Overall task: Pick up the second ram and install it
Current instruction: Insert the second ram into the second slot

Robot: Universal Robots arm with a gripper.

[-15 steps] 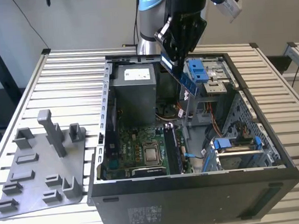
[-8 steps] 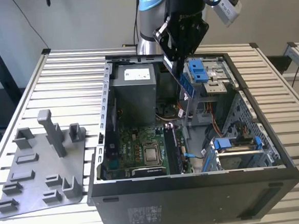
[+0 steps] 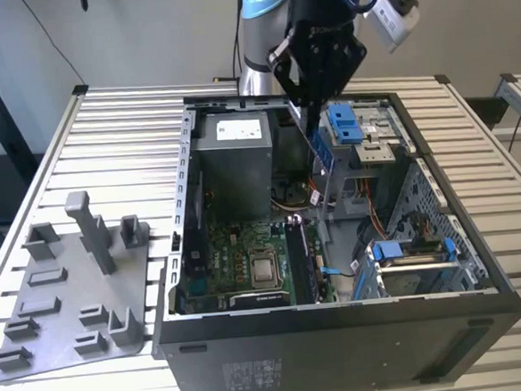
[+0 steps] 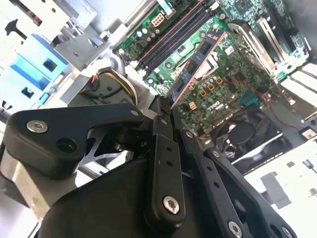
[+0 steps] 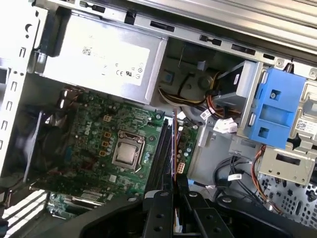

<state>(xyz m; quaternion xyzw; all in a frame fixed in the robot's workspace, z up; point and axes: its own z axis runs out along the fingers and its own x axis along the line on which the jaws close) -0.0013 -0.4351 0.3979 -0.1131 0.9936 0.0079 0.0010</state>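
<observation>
So that it hung edge-down above the motherboard point(image 3: 238, 251) slots, I had the gripper point(image 4: 164, 105) jaws clamped on the second ram point(image 4: 198, 64).

Open computer case point(image 3: 343, 355), grey fixture tray point(image 3: 69, 300)

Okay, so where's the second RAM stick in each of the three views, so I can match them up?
Exterior view: the second ram hangs from the fingers over the open case, beside the blue drive bracket.
Second wrist view: it juts from the fingers, across the motherboard.
First wrist view: seen edge-on, a thin line over the memory slots.
Shared landmark: the blue drive bracket.
</observation>
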